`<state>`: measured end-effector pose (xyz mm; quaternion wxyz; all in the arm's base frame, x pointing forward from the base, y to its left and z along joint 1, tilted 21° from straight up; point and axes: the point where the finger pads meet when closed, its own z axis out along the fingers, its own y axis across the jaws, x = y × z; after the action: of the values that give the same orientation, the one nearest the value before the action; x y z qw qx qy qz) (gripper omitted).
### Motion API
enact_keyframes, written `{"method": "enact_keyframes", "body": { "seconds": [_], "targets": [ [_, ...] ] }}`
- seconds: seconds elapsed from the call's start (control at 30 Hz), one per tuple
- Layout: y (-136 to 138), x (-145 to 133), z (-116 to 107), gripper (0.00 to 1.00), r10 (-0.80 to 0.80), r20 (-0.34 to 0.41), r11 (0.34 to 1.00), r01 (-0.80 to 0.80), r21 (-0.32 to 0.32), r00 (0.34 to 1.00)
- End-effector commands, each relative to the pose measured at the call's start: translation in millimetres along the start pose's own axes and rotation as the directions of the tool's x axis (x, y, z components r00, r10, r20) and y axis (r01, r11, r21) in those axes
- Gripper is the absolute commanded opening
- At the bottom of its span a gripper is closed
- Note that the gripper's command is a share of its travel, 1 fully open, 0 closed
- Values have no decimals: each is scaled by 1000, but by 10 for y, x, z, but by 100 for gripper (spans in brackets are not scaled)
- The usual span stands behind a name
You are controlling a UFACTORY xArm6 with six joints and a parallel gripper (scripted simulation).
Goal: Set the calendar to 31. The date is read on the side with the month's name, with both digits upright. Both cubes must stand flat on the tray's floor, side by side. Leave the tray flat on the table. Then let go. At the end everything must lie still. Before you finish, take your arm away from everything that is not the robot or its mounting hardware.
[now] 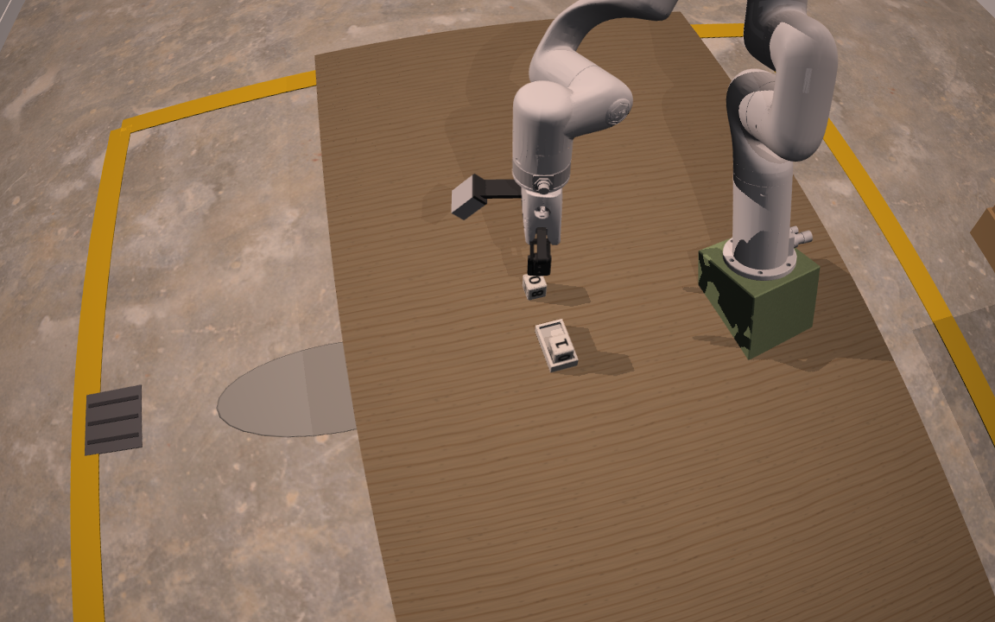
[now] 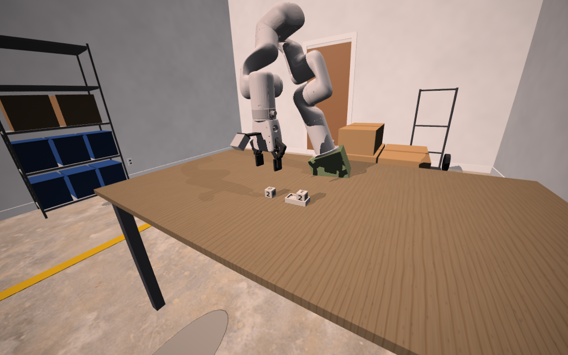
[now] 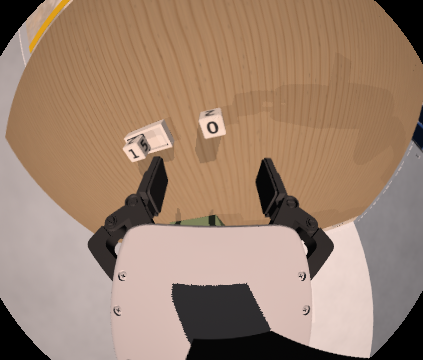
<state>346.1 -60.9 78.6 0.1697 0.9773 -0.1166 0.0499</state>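
Observation:
A small white calendar tray [image 1: 547,343] lies flat on the wooden table. One cube [image 1: 560,340] stands in it with 1 on top and shows 2 on its side in the exterior view [image 2: 301,196]. The other cube [image 1: 534,285] stands alone on the table beside the tray, with 0 on top and 2 on the side seen in the exterior view [image 2: 269,192]. My gripper [image 2: 267,160] hangs open and empty well above the loose cube. In the wrist view the fingers stand wide apart, with the loose cube [image 3: 211,123] and the tray [image 3: 149,139] far below.
The arm's green base block [image 1: 757,291] stands on the table to the right of the tray. A grey camera box [image 1: 467,196] sticks out from the wrist. A shelf with blue bins [image 2: 52,145] and cardboard boxes [image 2: 361,137] stand off the table.

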Motion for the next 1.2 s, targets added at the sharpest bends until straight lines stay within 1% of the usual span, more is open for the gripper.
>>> {"method": "enact_keyframes", "body": {
  "seconds": [0.0, 0.1, 0.13, 0.17, 0.23, 0.4, 0.53, 0.6, 0.67, 0.7, 0.73, 0.83, 0.87, 0.9, 1.0, 1.03, 1.07, 1.1, 1.13, 1.17],
  "targets": [
    [0, 12, 2, 100, 173, -12, 985, -173, -9, 985],
    [0, 11, 3, 100, 189, -12, 982, -189, -8, 982],
    [1, 11, 9, 100, 263, -13, 965, -263, -7, 965],
    [2, 11, 11, 100, 299, -13, 954, -299, -7, 954],
    [3, 10, 14, 100, 339, -14, 941, -339, -6, 941],
    [4, 9, 24, 100, 468, -14, 884, -468, -4, 884],
    [6, 8, 31, 100, 557, -15, 831, -557, -3, 831],
    [7, 8, 36, 100, 607, -15, 794, -608, -2, 794],
    [7, 8, 36, 100, 607, -15, 794, -608, -2, 794],
    [7, 8, 37, 100, 622, -15, 783, -622, -1, 783],
    [8, 7, 43, 100, 682, -15, 732, -682, 0, 732],
    [9, 6, 48, 100, 733, -15, 680, -733, 1, 680],
    [9, 6, 48, 100, 735, -15, 678, -735, 1, 678],
    [9, 6, 51, 100, 769, -14, 639, -769, 2, 639],
    [10, 5, 57, 100, 818, -14, 574, -819, 3, 574],
    [11, 5, 58, 100, 822, -14, 569, -822, 3, 569],
    [11, 5, 61, 100, 849, -14, 528, -849, 4, 528],
    [11, 5, 62, 100, 856, -14, 517, -856, 4, 517],
    [12, 4, 65, 100, 876, -14, 483, -876, 4, 483],
    [12, 4, 66, 100, 884, -14, 468, -884, 5, 468]
  ]
}}
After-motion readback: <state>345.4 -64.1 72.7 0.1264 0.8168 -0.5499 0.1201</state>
